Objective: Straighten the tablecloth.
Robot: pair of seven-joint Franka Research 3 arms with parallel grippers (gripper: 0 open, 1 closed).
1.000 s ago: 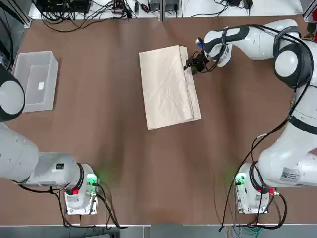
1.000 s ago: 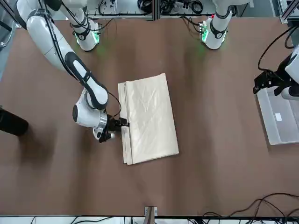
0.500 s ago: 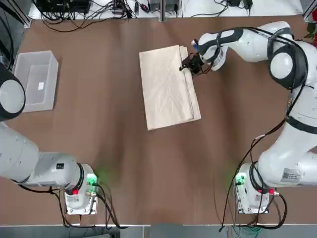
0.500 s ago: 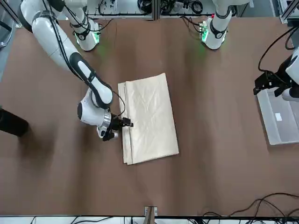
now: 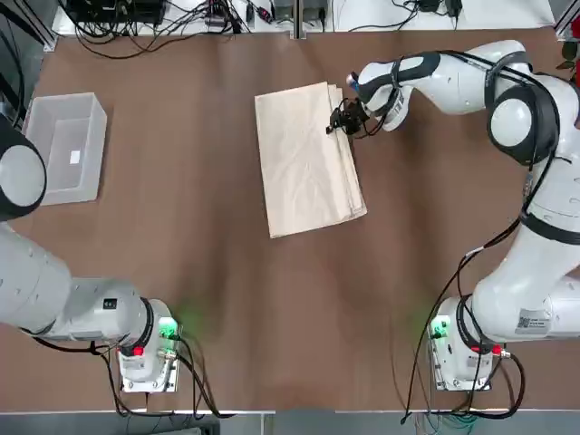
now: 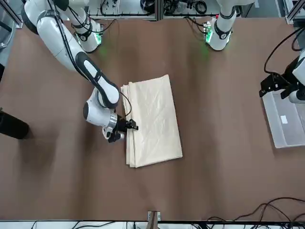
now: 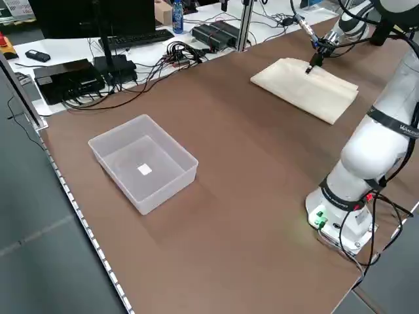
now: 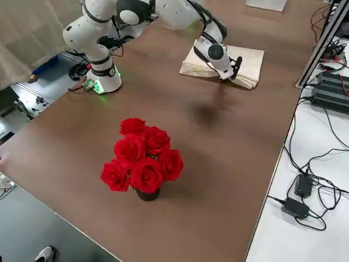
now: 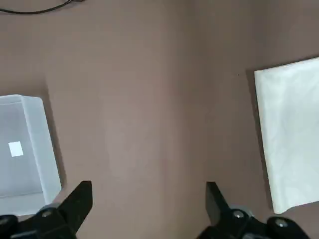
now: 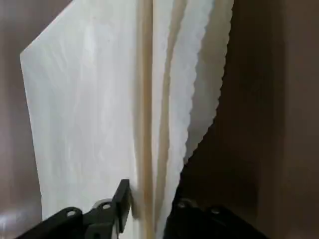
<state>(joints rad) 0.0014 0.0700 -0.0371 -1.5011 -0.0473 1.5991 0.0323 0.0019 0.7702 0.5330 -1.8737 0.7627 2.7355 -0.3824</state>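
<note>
Our right gripper (image 10: 155, 196) is closing on the cloth's (image 5: 304, 168) layered right edge near its far end, mid-table, so most of the cloth lies leftward and back toward our bases, our open left gripper (image 9: 149, 185) being farther off, by the box (image 5: 65, 127).

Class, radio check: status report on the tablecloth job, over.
Left gripper open, near plastic box. Right gripper at folded tablecloth's layered edge, grip unconfirmed. Box sits well left of cloth, not in the way.

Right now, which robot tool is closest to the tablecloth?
The right arm's tool, at the tablecloth's right-hand side, near its far end. The left tool is away by the plastic box.
</note>
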